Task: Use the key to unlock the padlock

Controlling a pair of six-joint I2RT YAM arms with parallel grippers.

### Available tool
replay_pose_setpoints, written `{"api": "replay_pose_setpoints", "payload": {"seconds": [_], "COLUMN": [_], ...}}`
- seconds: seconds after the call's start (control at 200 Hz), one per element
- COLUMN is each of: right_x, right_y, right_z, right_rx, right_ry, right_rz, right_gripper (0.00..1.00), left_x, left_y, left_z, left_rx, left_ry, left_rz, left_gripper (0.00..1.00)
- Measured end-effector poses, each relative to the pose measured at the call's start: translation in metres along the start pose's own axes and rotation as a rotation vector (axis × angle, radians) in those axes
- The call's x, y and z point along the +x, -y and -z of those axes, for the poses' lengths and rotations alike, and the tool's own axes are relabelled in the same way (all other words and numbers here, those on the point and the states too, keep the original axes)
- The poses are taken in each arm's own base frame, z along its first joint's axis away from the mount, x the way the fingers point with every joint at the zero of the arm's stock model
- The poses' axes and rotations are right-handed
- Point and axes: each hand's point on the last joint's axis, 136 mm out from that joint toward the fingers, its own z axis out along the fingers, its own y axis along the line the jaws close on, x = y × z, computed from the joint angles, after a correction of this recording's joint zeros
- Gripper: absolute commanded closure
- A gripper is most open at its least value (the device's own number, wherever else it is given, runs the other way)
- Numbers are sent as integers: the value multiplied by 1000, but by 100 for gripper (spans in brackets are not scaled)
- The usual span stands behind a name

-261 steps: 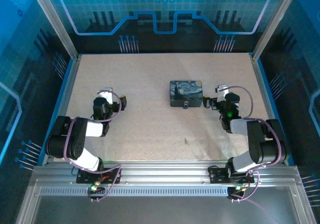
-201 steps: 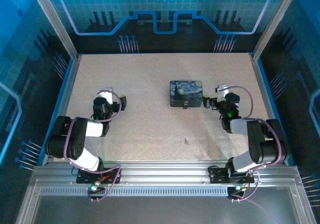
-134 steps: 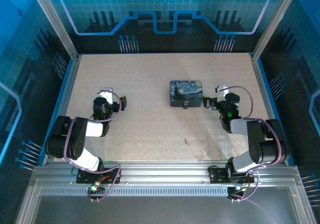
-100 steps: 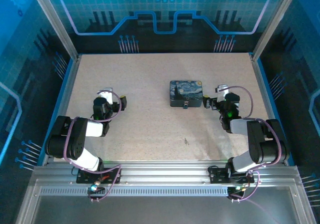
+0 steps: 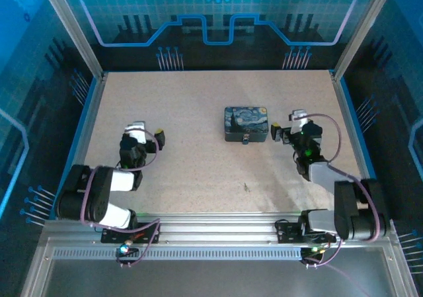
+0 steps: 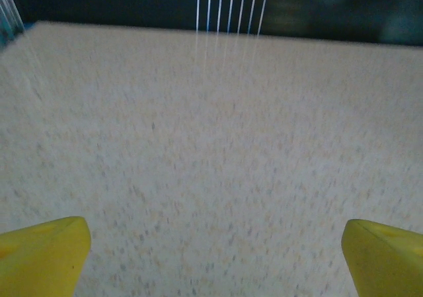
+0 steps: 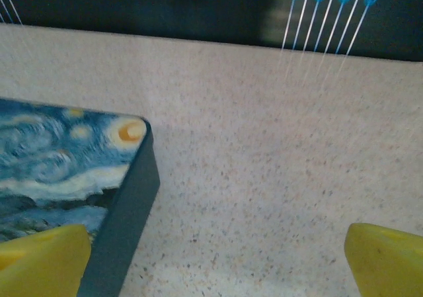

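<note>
Against the frame a moment before, both arms have shifted; the right arm's elbow has swung back toward the near edge and its forearm now reaches out straighter, and the right gripper (image 5: 288, 126) sits a touch further right, just beside the blue tin (image 5: 246, 122); its jaws stand wide apart on nothing; in the right wrist view its yellow fingertips (image 7: 43, 257) flank a corner of the tin (image 7: 66, 165). The left arm has folded lower and the left gripper (image 5: 150, 130) has drifted slightly leftward, jaws spread wide over bare table (image 6: 211, 145). The padlock (image 5: 245, 138) has not moved, touching the tin's near wall; the key (image 5: 246, 188) lies where it was, on the table nearer the bases, well apart from both grippers.
</note>
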Motion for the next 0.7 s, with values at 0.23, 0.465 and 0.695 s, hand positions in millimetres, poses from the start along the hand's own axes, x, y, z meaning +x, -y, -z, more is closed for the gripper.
{"api": "replay_pose_setpoints", "payload": {"seconds": [0.23,0.465,0.695], "right_x": [-32,-16,-1], "right_y": [0,19,-3], "right_z": [18,7,-21], "right_rx": [-29,-120,-276], "right_ry": [-17,-155,-289], "right_rz": [-88,-336,-475], "right_gripper": [0,0,0], "left_x": [-83,-114,-48], "left_y": [7,49,130], "left_z": [13,-2,-24], "left_rx": [5,153,322], "left_ry": [75,-95,-442], "left_rz": [146,387,488], "left_gripper": [1,1,3]}}
